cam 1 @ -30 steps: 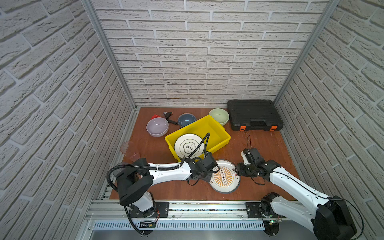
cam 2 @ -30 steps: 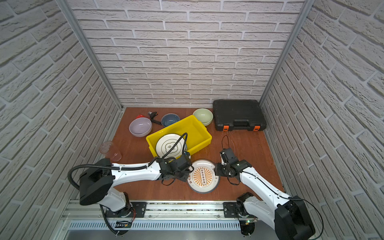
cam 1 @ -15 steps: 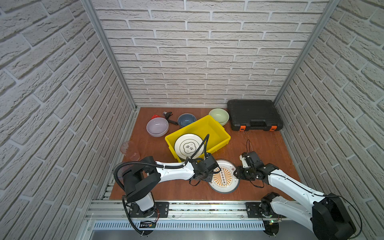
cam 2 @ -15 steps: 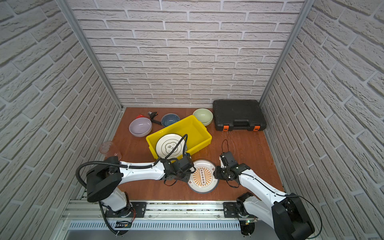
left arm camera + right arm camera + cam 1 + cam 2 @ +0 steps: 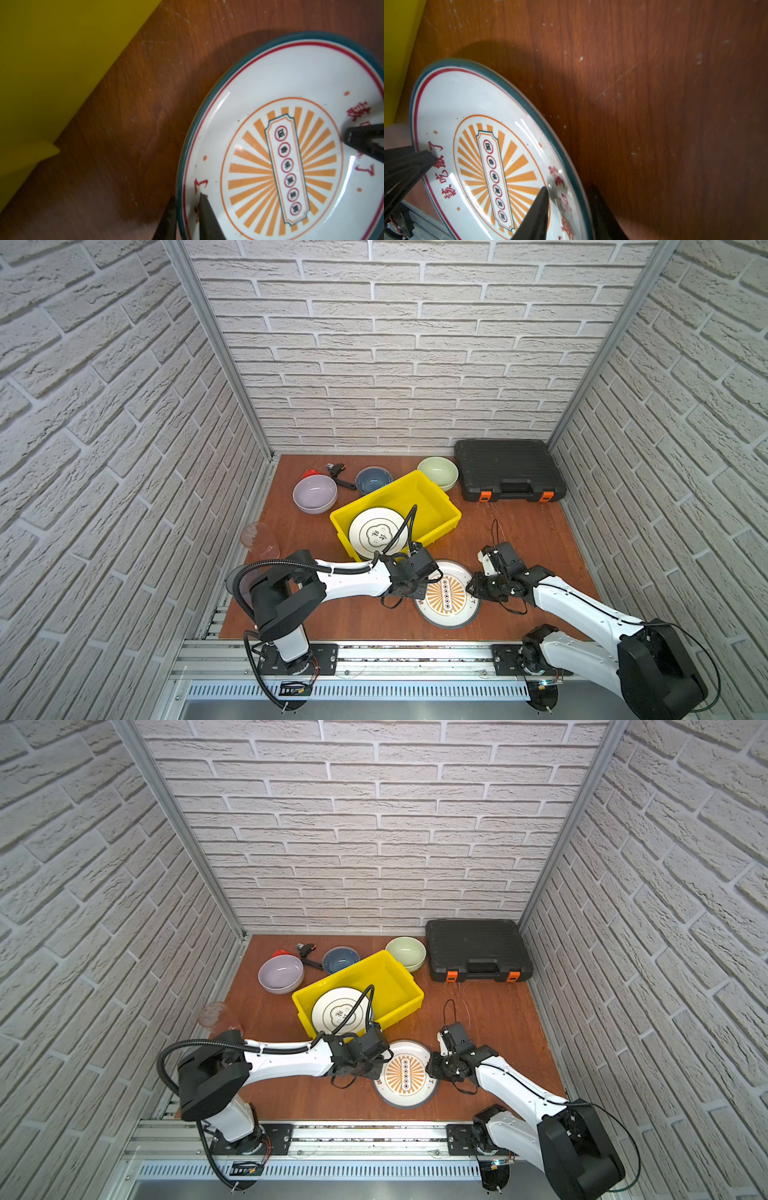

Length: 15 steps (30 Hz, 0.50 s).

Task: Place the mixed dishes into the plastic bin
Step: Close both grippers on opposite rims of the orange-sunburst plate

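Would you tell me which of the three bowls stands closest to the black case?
The pale-green bowl, right next to the black case behind the yellow bin; the lilac bowl and dark-blue bowl stand farther left.

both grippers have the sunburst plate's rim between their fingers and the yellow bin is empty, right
No: the yellow bin is not empty; both top views show a white printed plate lying in it. The left gripper and right gripper do straddle the rim of the sunburst plate, as the wrist views show.
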Tool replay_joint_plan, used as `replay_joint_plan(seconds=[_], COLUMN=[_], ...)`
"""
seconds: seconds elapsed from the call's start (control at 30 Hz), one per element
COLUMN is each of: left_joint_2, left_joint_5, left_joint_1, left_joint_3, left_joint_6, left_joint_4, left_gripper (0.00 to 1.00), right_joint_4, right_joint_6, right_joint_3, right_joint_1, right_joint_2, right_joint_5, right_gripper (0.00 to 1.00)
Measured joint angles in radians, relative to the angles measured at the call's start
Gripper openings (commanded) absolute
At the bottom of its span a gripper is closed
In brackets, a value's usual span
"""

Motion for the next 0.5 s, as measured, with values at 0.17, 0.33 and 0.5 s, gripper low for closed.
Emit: replay_joint_plan(seconds=[0.17,0.33,0.5], left_joint_2=[0.01,0.027,0.038], left_joint_5=[0.0,0.002,0.009], left_joint_1=[0.004,0.005,0.003], left_joint_3=[0.0,0.005,0.006], left_joint_6=[-0.002,-0.004,0.003], left_joint_4=[0.009,0.031,0.033], left_gripper=[0.19,0.19,0.19], right_joint_4=[-0.021,-0.06,-0.063], right_joint_6=[0.0,0.0,0.0], right_joint_3=[0.002,0.023,0.053], right_joint_1=[0.0,0.0,0.0], right_joint_2=[-0.046,-0.1,-0.138], right_joint_5=[-0.019,-0.031,-0.04], right_gripper=[0.3,0.28,0.21])
